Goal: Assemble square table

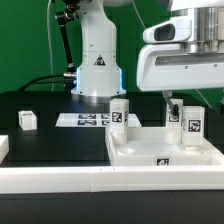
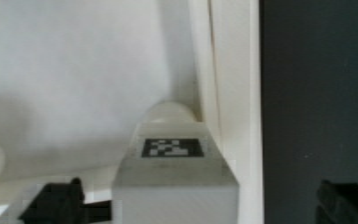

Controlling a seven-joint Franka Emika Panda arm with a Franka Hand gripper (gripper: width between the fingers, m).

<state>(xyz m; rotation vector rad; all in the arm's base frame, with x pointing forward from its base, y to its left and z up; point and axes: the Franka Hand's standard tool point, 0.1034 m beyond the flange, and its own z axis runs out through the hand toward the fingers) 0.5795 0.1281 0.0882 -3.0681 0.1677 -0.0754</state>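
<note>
The white square tabletop slab (image 1: 150, 152) lies flat with its raised rim up, right of the middle in the exterior view. Three white tagged legs stand on it: one at the far left corner (image 1: 119, 113), one at the far right (image 1: 173, 114) (image 1: 191, 123), and one at the near right. A fourth leg (image 1: 26, 120) lies loose on the black table to the left. My gripper (image 1: 172, 102) hangs over the near right leg. In the wrist view a tagged leg (image 2: 172, 150) stands beside the slab's rim (image 2: 233, 90). My gripper (image 2: 202, 203) straddles it, open, with gaps between the leg and the dark fingertips (image 2: 60, 200).
The marker board (image 1: 88, 119) lies on the table in front of the robot base (image 1: 97, 70). A long white border rail (image 1: 60, 181) runs along the front edge. Another white piece (image 1: 3, 147) sits at the exterior view's left edge.
</note>
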